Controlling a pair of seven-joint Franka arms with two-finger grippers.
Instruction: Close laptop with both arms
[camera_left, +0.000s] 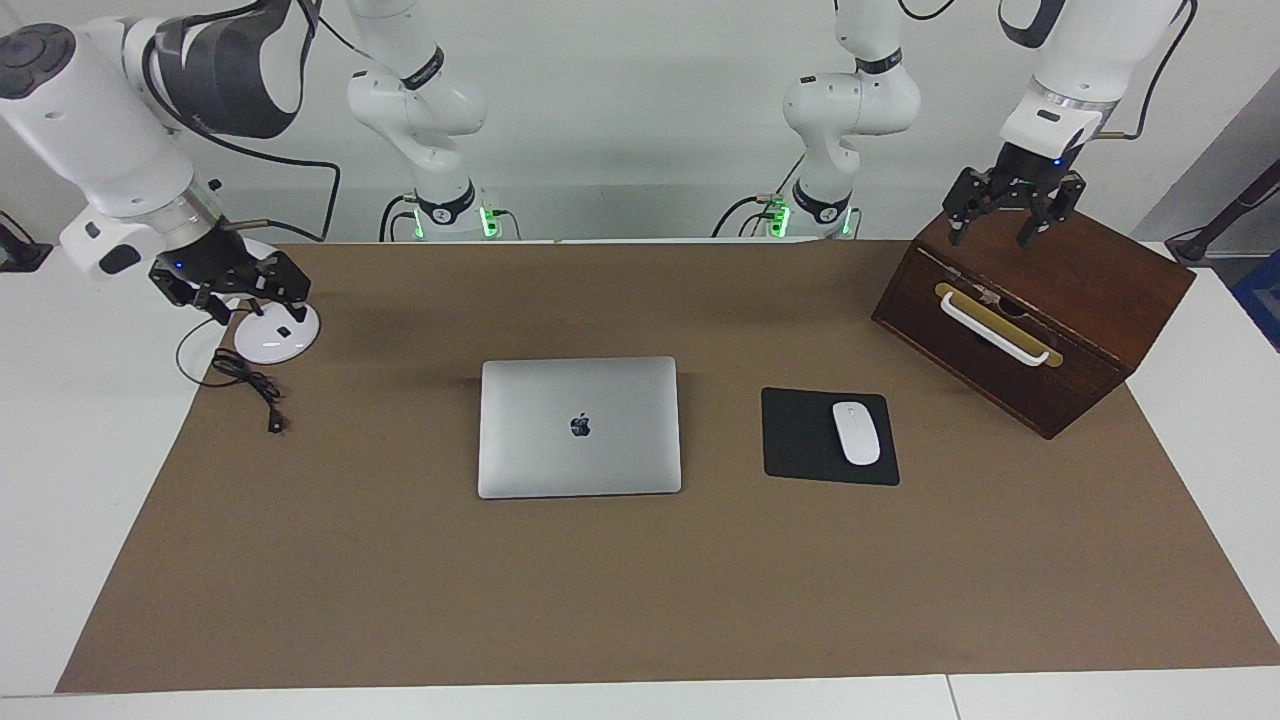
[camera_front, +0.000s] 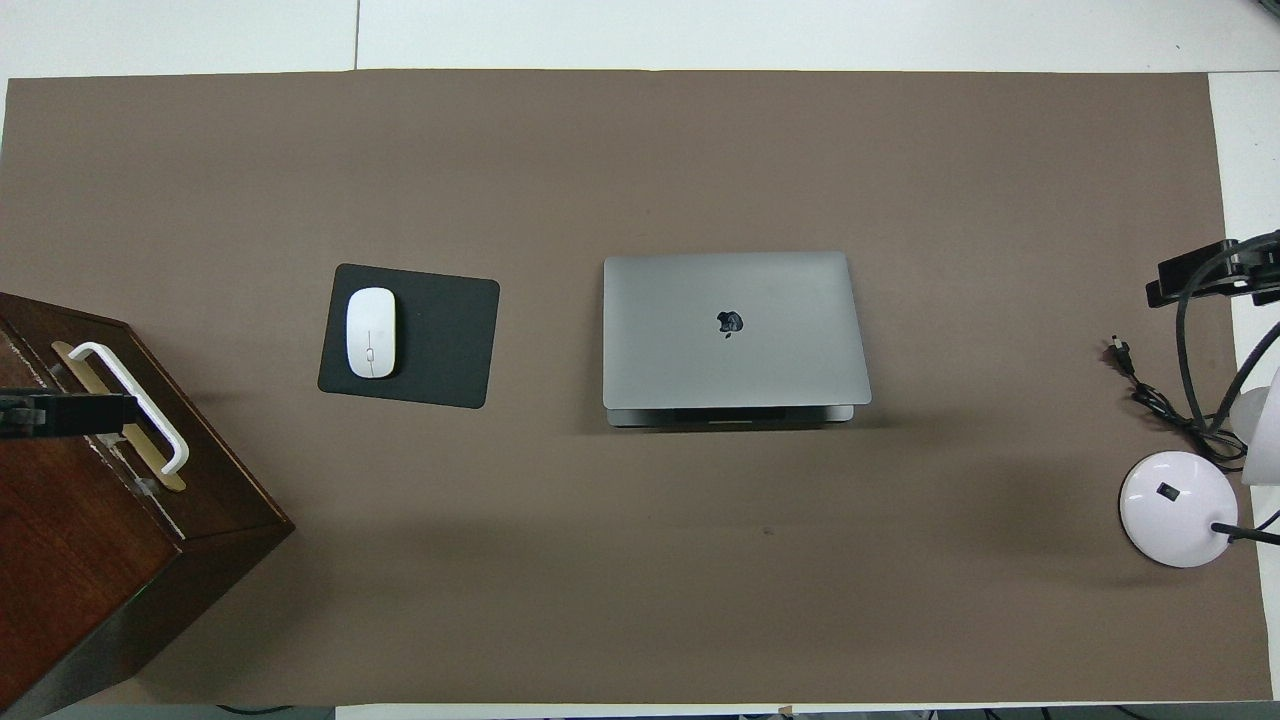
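Observation:
The silver-grey laptop (camera_left: 580, 427) lies in the middle of the brown mat, lid down with the dark apple logo up. In the overhead view a thin strip of the laptop (camera_front: 735, 325) base shows under the lid edge nearer the robots. My left gripper (camera_left: 992, 235) hangs open over the top of the wooden box, touching nothing; only its black tip (camera_front: 60, 415) shows from above. My right gripper (camera_left: 255, 300) waits open out in front of the white round base at the right arm's end. Both are well away from the laptop.
A dark wooden box (camera_left: 1040, 300) with a white handle stands at the left arm's end. Beside the laptop lies a black mouse pad (camera_left: 800, 440) with a white mouse (camera_left: 856, 432). A white round base (camera_left: 272, 338) and a black cable (camera_left: 250, 385) lie at the right arm's end.

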